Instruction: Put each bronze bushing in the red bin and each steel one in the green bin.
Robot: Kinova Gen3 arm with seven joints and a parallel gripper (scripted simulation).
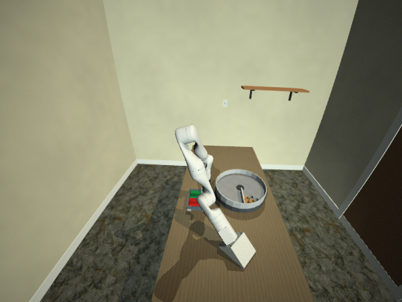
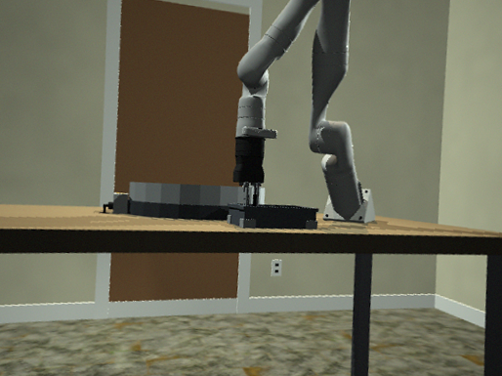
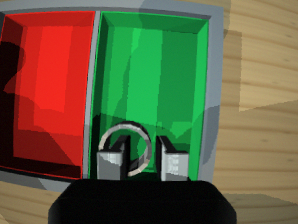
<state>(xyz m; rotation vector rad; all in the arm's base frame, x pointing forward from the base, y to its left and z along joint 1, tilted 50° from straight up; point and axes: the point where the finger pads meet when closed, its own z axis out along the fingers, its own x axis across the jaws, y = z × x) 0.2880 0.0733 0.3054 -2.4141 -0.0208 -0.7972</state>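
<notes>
My gripper (image 2: 251, 200) (image 3: 143, 150) points down over the green bin (image 1: 195, 193) (image 3: 175, 75), its fingers apart with nothing clamped between them. A pale grey ring-shaped bushing (image 3: 149, 150), apparently steel, shows end-on below the fingertips in the wrist view. Its outline surrounds the left fingertip, and that finger hides part of it. The red bin (image 1: 193, 202) (image 3: 50, 75) is beside the green one, with no bushing visible in its lit part. The turntable (image 1: 229, 189) carries several bronze bushings (image 1: 246, 199) and a few grey ones (image 1: 256, 199), bunched beside its bar.
The turntable's raised wall (image 2: 178, 195) stands close behind the bins. A pale bar (image 1: 242, 195) runs from the dark hub (image 1: 239, 187) toward the wall. The two bins share a grey tray (image 2: 279, 218) (image 3: 216, 100) with a thin divider (image 3: 93, 65).
</notes>
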